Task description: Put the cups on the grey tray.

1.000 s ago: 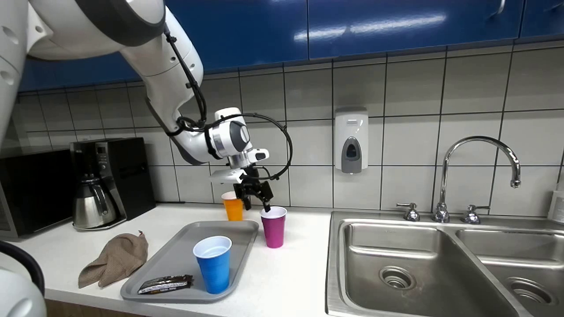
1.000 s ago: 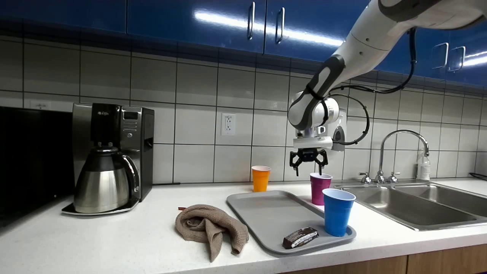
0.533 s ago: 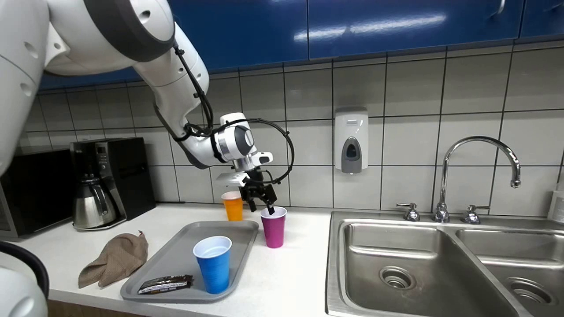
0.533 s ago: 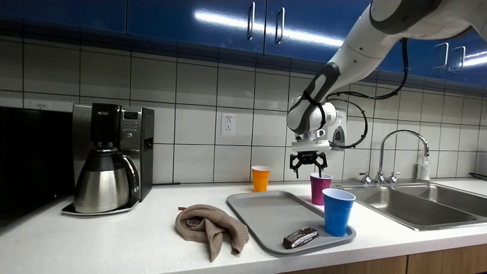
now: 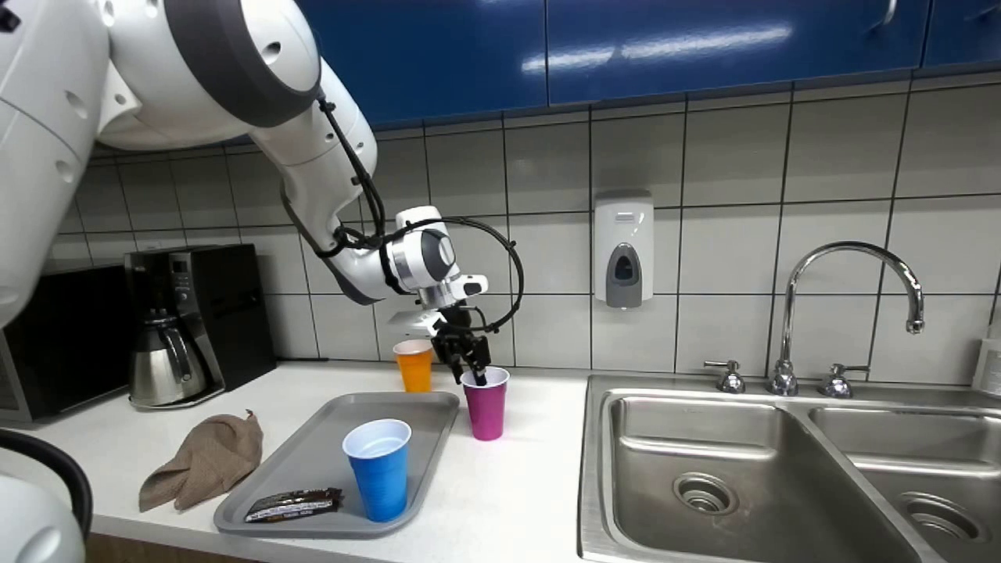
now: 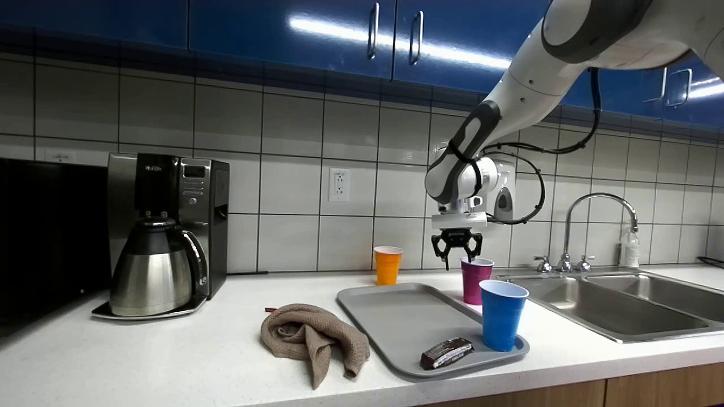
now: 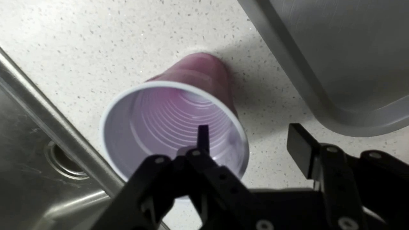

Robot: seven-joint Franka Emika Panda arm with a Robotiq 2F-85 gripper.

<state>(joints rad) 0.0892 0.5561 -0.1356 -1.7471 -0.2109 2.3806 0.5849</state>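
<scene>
Hand (image 6: 459,262) lower (fingertip (image 7: 203,137) in magenta cup (image 6: 476,285))

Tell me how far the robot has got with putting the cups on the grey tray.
Done: the blue cup stands upright on the grey tray. Under way: the magenta-pink cup, standing on the counter beside the tray; the open hand straddles one side of its rim, with no grip visible yet. Left: moving that cup over, plus the orange cup, which stands on the counter beyond the tray.
</scene>
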